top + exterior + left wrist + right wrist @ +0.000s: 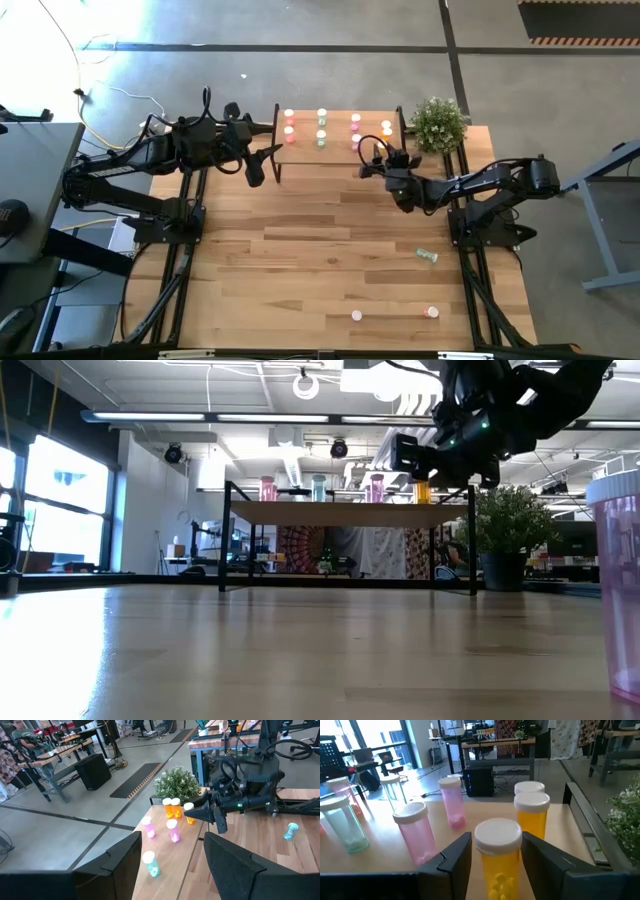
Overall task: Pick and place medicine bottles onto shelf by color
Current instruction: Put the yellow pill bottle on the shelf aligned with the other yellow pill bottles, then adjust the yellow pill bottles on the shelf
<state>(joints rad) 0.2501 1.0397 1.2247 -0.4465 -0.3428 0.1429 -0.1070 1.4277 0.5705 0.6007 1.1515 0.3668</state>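
The shelf (300, 150) stands at the table's far middle. On it the medicine bottles stand upright in colour rows: red (289, 122), green (321, 125), pink (355, 125) and orange (386, 127). My right gripper (368, 168) is at the shelf's near right part, shut on another orange bottle (497, 855) in front of two orange ones (530, 805). My left gripper (262, 165) hangs open at the shelf's left end with nothing between its fingers (125, 865). My right gripper pinches the orange bottle between its two fingers, one on each side of the white cap (479, 845) and upper body. The fingers come nearly level from the table's near right. The bottle is upright over the shelf; its bottom is out of view.
A green bottle (428, 256) lies on its side on the table at the right. Two more bottles (356, 315) (432, 312) stand near the front edge. A potted plant (440, 122) stands by the shelf's right end. Open tabletop (320, 240) lies between the arms.
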